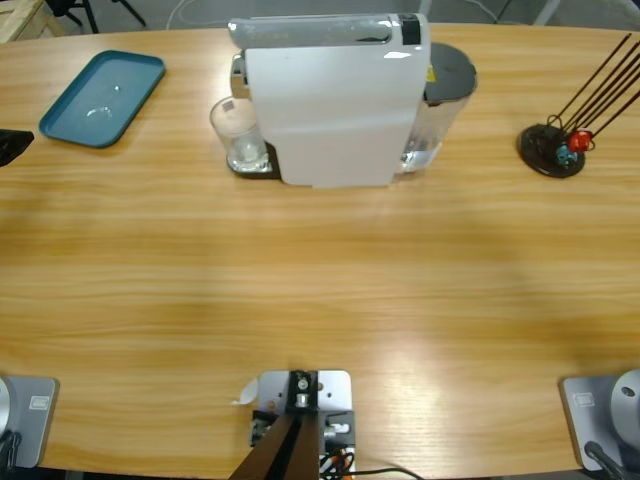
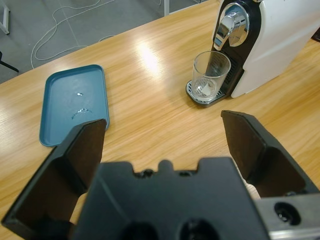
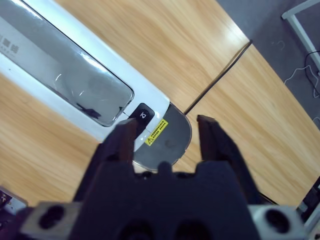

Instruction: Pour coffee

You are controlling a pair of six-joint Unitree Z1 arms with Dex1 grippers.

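A clear glass tumbler (image 1: pixel 238 135) stands on the drip grate of the white coffee machine (image 1: pixel 330 100), directly below its chrome spout (image 2: pixel 233 24). The tumbler looks nearly empty; whether a thin film of coffee lies at its bottom, I cannot tell from either view. To the far left on the wooden worktop (image 1: pixel 320 290) lies a teal tray (image 1: pixel 102 97), holding only a few glinting droplets. A grey-lidded water tank (image 1: pixel 447 75) sits at the machine's other end, and a dark round stand with thin sticks (image 1: pixel 553 150) rests near the right edge.

The left wrist view shows the left gripper (image 2: pixel 165 140) with jaws spread wide and nothing between them, looking toward the tumbler and tray from well apart. The right wrist view looks down over the machine's top window and the tank lid, with the right gripper (image 3: pixel 165 132) parted, holding nothing. The high view shows only the left gripper's tip over the worktop, but alone shows the stick stand.
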